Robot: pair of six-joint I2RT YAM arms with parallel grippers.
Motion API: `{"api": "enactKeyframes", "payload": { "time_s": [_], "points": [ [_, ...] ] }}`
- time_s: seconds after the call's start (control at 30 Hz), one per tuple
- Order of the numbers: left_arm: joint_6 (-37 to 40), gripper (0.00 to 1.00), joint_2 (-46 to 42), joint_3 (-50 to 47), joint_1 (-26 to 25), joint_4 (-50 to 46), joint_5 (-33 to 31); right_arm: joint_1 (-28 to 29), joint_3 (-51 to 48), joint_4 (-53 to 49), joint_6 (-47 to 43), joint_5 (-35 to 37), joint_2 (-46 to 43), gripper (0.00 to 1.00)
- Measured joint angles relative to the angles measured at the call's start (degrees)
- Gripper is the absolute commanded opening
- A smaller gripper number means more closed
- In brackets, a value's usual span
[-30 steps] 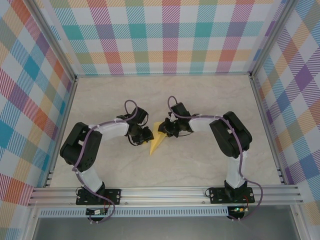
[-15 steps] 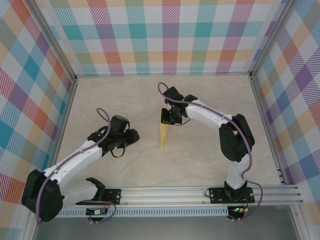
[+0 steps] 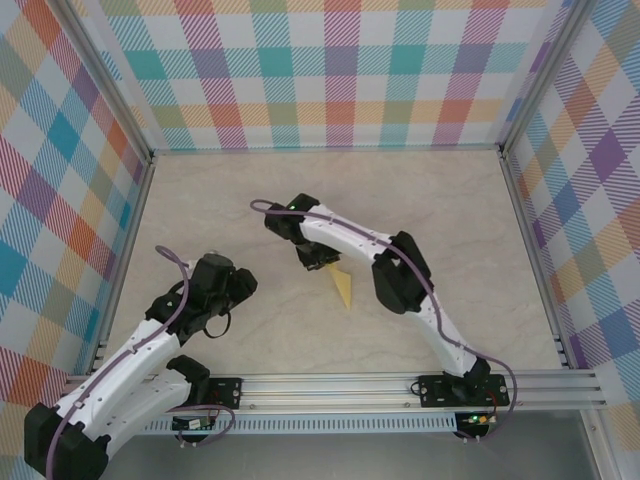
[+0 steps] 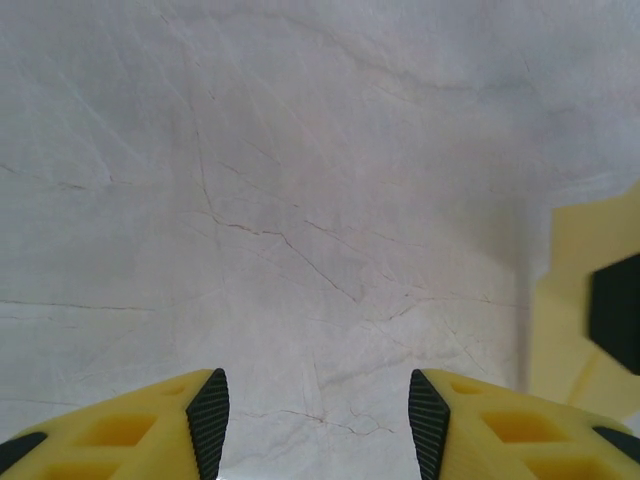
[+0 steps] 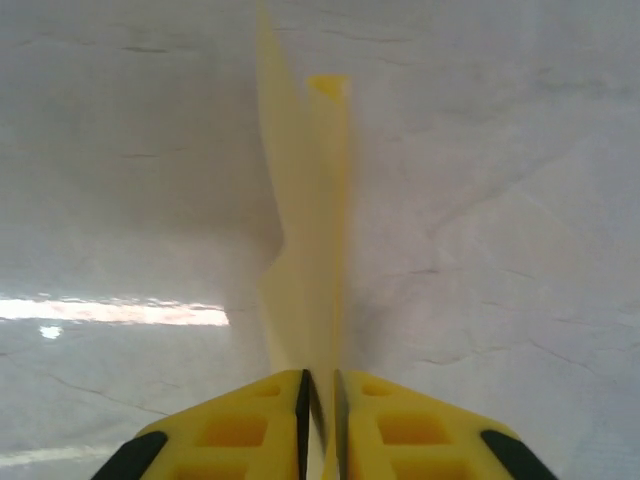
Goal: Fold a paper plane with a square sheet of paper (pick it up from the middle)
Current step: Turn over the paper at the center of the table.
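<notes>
Both arms have shifted. The left arm (image 3: 140,350) has drawn back from the middle to the near-left of the table (image 3: 450,200), and the right arm (image 3: 400,275) has turned its gripper near the centre, turning the paper plane (image 3: 343,287) so that its point now aims near-right. There are one table, two arms, one plane and two grippers. The plane lies near the table's middle, its wide end pinched in the closed right gripper (image 5: 320,400). The left gripper (image 4: 318,420) gapes over bare table, holding nothing. The likely risk is that this single thin pinch lets the plane pivot or slip, or the point catches the surface and crumples.
</notes>
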Motion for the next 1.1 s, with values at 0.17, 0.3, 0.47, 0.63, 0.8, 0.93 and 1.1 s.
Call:
{"api": "enactKeyframes", "payload": {
  "time_s": [0.17, 0.3, 0.47, 0.63, 0.8, 0.93, 1.1],
  "points": [
    [-0.61, 0.54, -0.79, 0.0, 0.02, -1.42, -0.52, 3.43, 12.96, -1.66, 1.11, -7.04, 8.94, 0.27],
    [-0.61, 0.54, -0.79, 0.02, 0.04, -2.71, -0.55, 4.83, 8.85, 3.19, 1.01, -16.7, 5.9, 0.49],
    [-0.79, 0.55, -1.2, 0.02, 0.04, -3.87, -0.22, 3.08, -6.1, 12.57, 0.09, -24.87, -6.97, 0.55],
    [-0.79, 0.57, -1.55, 0.0, 0.07, -4.0, 1.53, -1.09, -24.76, 25.55, -0.22, -32.72, -25.14, 0.54],
    [-0.76, 0.59, -0.61, 0.0, 0.11, -3.19, 4.44, -5.31, -38.77, 36.63, 0.35, -40.24, -35.58, 0.3],
    [-0.59, 0.59, 4.04, -0.02, 0.11, -0.68, 6.82, -6.64, -46.25, 44.17, 1.88, -47.32, -35.19, 0.19],
    [-0.5, 0.59, 10.49, 0.15, 0.13, 0.76, 8.61, -6.62, -48.83, 50.16, 3.74, -54.55, -30.75, 0.17]
  ]
}}
